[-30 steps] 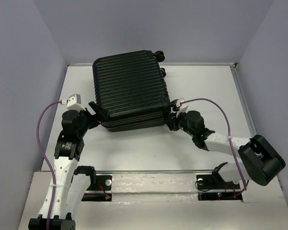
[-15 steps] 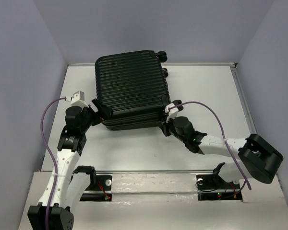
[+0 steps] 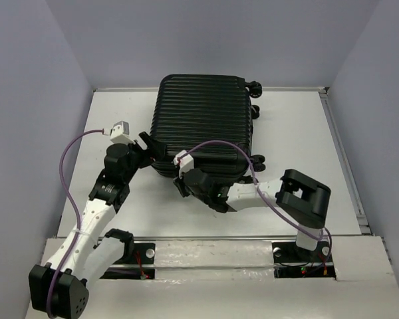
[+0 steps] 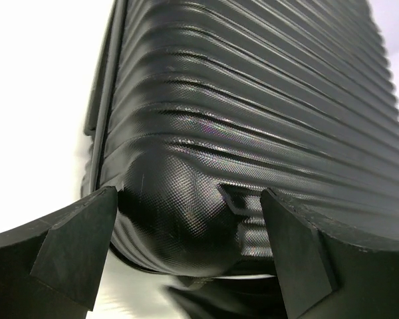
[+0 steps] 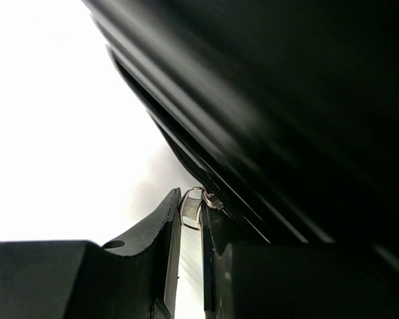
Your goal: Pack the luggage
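Note:
The luggage, a black ribbed hard-shell suitcase, lies flat and closed at the back middle of the white table, its wheels to the right. My left gripper is open, its jaws standing either side of the suitcase's near-left corner. My right gripper is at the near edge, shut on a small silver zipper pull that hangs from the suitcase's seam. In the left wrist view the left gripper shows wide apart around the rounded shell.
Purple-grey walls close in the table on the left, back and right. A raised rim runs along the right side. A metal rail with the arm bases crosses the near edge. Purple cables loop from both wrists.
The suitcase has turned and shifted right. My right gripper shut on the zipper pull and swept left along the near edge. My left gripper followed the corner, staying open.

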You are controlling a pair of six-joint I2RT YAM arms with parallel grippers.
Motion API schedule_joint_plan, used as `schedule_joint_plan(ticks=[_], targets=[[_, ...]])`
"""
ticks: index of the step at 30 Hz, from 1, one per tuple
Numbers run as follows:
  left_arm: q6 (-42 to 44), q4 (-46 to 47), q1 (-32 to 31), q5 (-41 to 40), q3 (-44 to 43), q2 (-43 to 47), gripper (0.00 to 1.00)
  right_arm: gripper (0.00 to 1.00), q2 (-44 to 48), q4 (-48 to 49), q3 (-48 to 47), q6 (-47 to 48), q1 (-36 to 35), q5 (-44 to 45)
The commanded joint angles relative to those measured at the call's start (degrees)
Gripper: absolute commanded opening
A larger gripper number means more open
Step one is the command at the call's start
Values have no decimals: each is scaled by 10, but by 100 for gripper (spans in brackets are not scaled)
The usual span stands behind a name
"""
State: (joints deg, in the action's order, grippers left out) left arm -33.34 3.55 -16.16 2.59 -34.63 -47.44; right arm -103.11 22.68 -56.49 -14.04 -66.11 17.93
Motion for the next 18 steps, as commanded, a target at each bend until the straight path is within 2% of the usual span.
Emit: schedule_joint_plan(ticks=[1, 5, 8, 9, 10, 11, 12, 13, 14, 15, 18], targets=[[-84, 44, -45, 183, -6, 31, 96, 7, -62, 244, -61, -37, -45, -113], [-74, -27, -44, 151, -37, 79, 96, 7, -121, 360, -81, -60, -53, -121], [-70, -53, -44, 145, -51, 97, 96, 7, -113, 367, -70, -61, -53, -163], [-68, -57, -44, 144, -51, 97, 96, 10, -87, 360, -58, -59, -58, -173], [-66, -64, -44, 144, -51, 98, 96, 20, -64, 317, -24, -61, -58, -183], [-57, -68, -43, 136, -51, 100, 96, 50, -36, 272, -11, -76, -58, -189], [-52, -73, -43, 127, -50, 101, 97, 63, -4, 213, -3, -83, -58, -186], [-47, -81, -42, 118, -49, 103, 97, 75, 60, 78, 1, -87, -65, -182], [-41, -82, -42, 104, -46, 105, 97, 84, 89, 1, -5, -91, -65, -180], [-39, -81, -41, 101, -46, 106, 97, 87, 116, -127, -12, -91, -65, -157], [-23, -93, -38, 71, -57, 105, 97, 96, 219, -267, -12, -86, -65, -106]])
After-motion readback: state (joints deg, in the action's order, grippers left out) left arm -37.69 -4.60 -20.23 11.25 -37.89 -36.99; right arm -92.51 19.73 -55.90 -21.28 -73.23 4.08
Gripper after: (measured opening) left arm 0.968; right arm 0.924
